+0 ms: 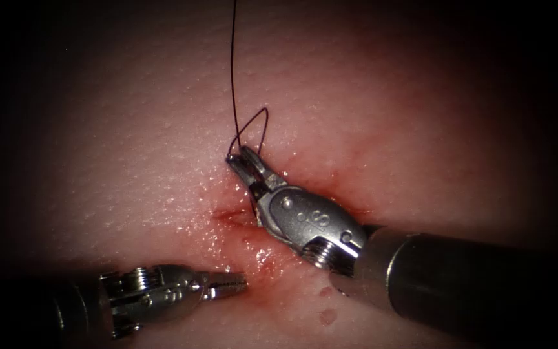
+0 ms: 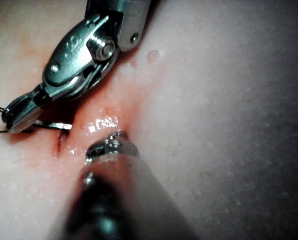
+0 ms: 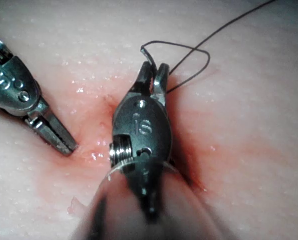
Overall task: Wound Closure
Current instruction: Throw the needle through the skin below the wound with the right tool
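Observation:
The right tool (image 1: 240, 157) reaches in from the right, and its jaws sit just above the upper end of the cut (image 1: 230, 214). They are slightly open at the dark thread (image 1: 232, 77), which drops from above and makes a small loop (image 1: 263, 119) at the jaw tips. The right wrist view shows that loop (image 3: 199, 50) curling around the same tips (image 3: 155, 70). The left tool (image 1: 237, 282) lies low, left of the cut, with its jaws shut on nothing. A thin dark sliver (image 2: 53, 125) runs under the right tool's jaws; I cannot tell whether it is the needle.
The tissue (image 1: 389, 97) is pale and wet. Red fluid (image 1: 263, 258) is smeared around the cut and under the right tool's wrist. Two small red spots (image 1: 326, 304) lie near the right shaft (image 1: 460, 284).

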`<state>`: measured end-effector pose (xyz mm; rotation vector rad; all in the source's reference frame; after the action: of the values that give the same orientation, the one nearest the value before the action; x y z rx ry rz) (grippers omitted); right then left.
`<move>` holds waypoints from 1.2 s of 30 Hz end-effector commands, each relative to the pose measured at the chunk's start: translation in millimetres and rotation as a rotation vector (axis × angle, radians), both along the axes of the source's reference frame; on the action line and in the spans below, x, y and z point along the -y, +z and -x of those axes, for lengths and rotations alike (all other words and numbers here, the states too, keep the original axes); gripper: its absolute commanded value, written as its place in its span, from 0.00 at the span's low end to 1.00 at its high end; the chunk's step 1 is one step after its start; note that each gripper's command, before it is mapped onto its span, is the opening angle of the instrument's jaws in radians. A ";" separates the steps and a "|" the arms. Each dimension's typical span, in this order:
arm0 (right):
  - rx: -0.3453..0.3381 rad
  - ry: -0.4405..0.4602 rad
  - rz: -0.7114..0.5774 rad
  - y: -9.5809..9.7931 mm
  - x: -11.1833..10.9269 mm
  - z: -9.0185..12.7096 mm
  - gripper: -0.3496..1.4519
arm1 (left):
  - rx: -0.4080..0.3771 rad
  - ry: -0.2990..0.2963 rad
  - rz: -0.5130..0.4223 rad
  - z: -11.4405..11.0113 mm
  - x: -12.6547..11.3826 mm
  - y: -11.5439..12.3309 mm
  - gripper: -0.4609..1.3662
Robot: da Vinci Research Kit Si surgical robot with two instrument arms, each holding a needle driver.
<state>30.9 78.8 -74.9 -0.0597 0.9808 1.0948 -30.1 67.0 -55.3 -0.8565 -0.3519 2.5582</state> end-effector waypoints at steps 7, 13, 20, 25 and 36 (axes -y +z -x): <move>-0.008 0.020 -0.114 -0.2 0.3 -0.1 0.00 | 0.001 0.002 -0.001 -0.2 -0.4 0.7 0.06; 0.000 0.034 -0.212 -0.4 0.5 0.0 0.00 | 0.002 0.000 -0.002 -0.2 -0.6 1.2 0.06; -0.014 0.038 -0.327 -0.6 0.6 0.1 0.00 | 0.000 0.000 0.000 -0.3 -0.6 1.2 0.06; -0.007 0.036 -0.342 -0.4 0.4 0.2 0.00 | 0.000 0.000 0.000 -0.3 -0.5 1.1 0.06; 0.016 0.006 -0.384 -0.4 -0.2 0.9 0.00 | 0.003 0.004 0.000 -0.7 -0.4 1.1 0.06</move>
<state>29.8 78.9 -75.1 0.2492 0.7375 1.2702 -29.3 67.3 -54.2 -0.8571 -0.3458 2.5612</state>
